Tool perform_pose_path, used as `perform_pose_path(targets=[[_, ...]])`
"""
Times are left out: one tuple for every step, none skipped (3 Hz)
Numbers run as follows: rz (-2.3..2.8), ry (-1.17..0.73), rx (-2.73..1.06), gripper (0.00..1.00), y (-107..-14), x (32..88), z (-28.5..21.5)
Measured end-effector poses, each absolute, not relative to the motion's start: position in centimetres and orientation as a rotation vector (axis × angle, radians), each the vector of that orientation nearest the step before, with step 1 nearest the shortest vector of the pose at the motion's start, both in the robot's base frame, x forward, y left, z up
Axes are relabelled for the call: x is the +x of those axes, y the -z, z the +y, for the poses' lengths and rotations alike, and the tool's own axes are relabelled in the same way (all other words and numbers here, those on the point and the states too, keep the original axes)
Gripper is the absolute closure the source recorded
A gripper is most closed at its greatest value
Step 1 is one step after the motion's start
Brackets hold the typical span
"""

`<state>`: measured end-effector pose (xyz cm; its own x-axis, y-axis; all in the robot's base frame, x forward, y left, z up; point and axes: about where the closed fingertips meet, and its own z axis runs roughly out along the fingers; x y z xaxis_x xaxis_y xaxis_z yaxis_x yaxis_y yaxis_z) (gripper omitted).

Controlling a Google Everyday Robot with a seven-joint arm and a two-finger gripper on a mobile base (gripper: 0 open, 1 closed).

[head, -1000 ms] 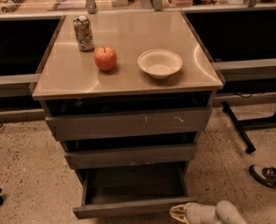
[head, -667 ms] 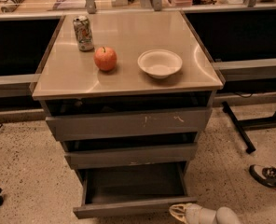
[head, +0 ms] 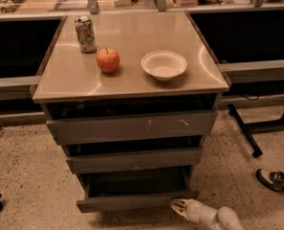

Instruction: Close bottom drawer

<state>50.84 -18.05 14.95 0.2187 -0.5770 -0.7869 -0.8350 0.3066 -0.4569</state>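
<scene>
1. Camera view, writing: a soda can with a green and red label (head: pixel 85 33) stands at the back left of the beige metal cabinet top (head: pixel 132 83). Its print is too small to read.
2. Containers: a shallow white bowl (head: pixel 164 65) sits to the right of a red apple (head: pixel 108 60), the two apart. Only the bowl's pale inside shows.
3. The dark grey, handle-less bottom drawer (head: pixel 137 201) is pulled out furthest, below the mid-width grey drawer (head: pixel 135 160) and the widest drawer with pale scratch marks (head: pixel 132 127). Its inside is too dark to make out.
4. The pale robot gripper (head: pixel 177 205) is low above the floor, just beside the bottom drawer's front right corner. The claw is together, and the frame edge cuts off the arm.
5. A sneaker (head: pixel 275 181) is cut off at the right edge.
</scene>
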Motion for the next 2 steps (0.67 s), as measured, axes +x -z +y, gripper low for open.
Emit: perform_pose_path(targets=[[1.45,-0.269,-1.367,1.0,-15.3,53.9,-18.0],[1.439,-0.254,-1.37,1.0,-15.5,56.6,-17.9]])
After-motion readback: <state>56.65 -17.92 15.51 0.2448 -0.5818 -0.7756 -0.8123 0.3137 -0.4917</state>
